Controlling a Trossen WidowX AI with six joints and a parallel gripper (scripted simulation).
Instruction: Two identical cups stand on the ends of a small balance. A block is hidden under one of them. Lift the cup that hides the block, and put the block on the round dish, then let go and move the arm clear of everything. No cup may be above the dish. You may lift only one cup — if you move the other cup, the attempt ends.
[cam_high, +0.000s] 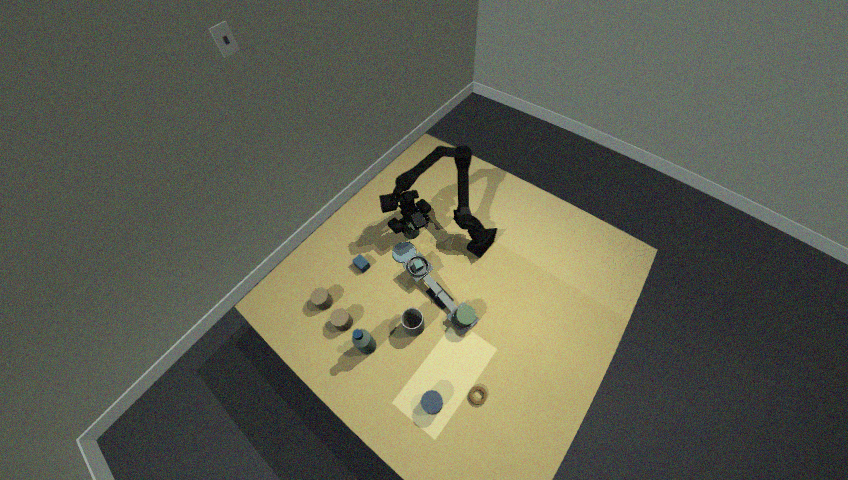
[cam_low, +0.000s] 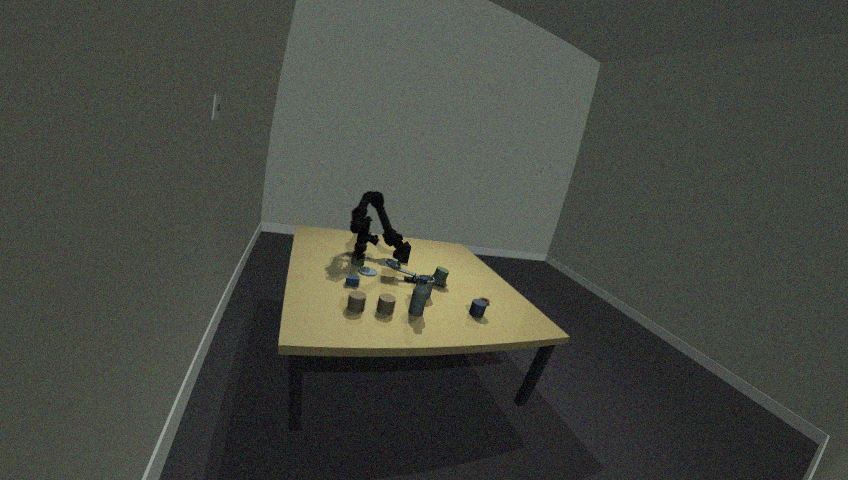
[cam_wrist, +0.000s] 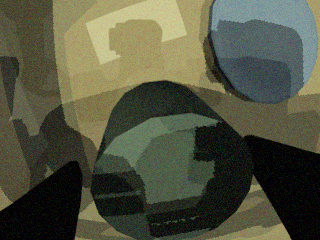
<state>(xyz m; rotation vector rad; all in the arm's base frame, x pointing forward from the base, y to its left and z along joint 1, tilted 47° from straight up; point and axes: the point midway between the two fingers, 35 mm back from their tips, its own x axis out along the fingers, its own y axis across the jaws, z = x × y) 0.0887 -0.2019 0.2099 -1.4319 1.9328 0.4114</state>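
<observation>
My gripper (cam_wrist: 164, 158) (cam_low: 359, 253) is open, its fingers apart on either side of a green cup (cam_wrist: 170, 175) (cam_low: 357, 261). That cup is off the balance, at table level behind the dish as far as I can tell; the arm partly hides it in the top view. The round pale blue dish (cam_high: 402, 252) (cam_low: 368, 271) (cam_wrist: 265, 35) has no cup or block on it. A small green block (cam_high: 418, 265) (cam_low: 394, 262) lies uncovered on the balance's end nearest the dish. The other green cup (cam_high: 465, 315) (cam_low: 440, 275) stands on the far end of the balance (cam_high: 440, 294).
A blue block (cam_high: 360, 263) (cam_low: 352, 281) lies near the dish. Two brown cylinders (cam_high: 320, 297) (cam_high: 340, 319), a bottle (cam_high: 363, 341) (cam_low: 417, 300) and a grey mug (cam_high: 412, 321) stand farther off. A blue cylinder (cam_high: 431, 402) (cam_low: 477, 308) and a brown ring (cam_high: 477, 403) are at the far side.
</observation>
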